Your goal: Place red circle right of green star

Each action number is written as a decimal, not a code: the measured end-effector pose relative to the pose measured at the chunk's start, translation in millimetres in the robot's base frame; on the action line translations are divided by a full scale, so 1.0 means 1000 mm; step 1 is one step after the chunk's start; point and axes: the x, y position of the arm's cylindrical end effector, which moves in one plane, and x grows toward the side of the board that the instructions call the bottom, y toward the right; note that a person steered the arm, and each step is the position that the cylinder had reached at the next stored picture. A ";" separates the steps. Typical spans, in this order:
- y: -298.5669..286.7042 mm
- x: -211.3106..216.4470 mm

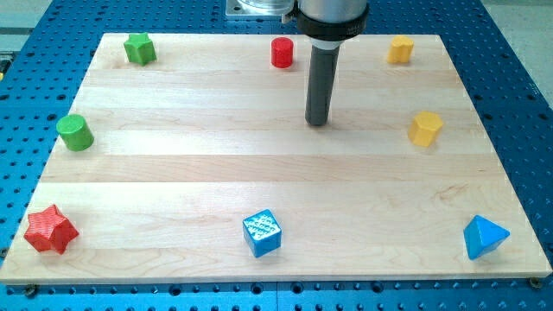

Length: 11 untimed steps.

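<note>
My tip (318, 123), a bare rod holding nothing, rests below-right of the red circle (282, 53), not yet positioned to push it left toward the green star (139, 48).

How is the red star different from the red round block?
The red star has points all around, while the red circle is a smooth, round cylinder. The star sits in the bottom left corner of the board, far from my tip; the circle sits at the top edge, just up and left of my tip. The star looks larger in this view. Both are red and untouched.
</note>
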 end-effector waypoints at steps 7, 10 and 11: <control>0.037 -0.132; -0.094 -0.139; -0.148 -0.132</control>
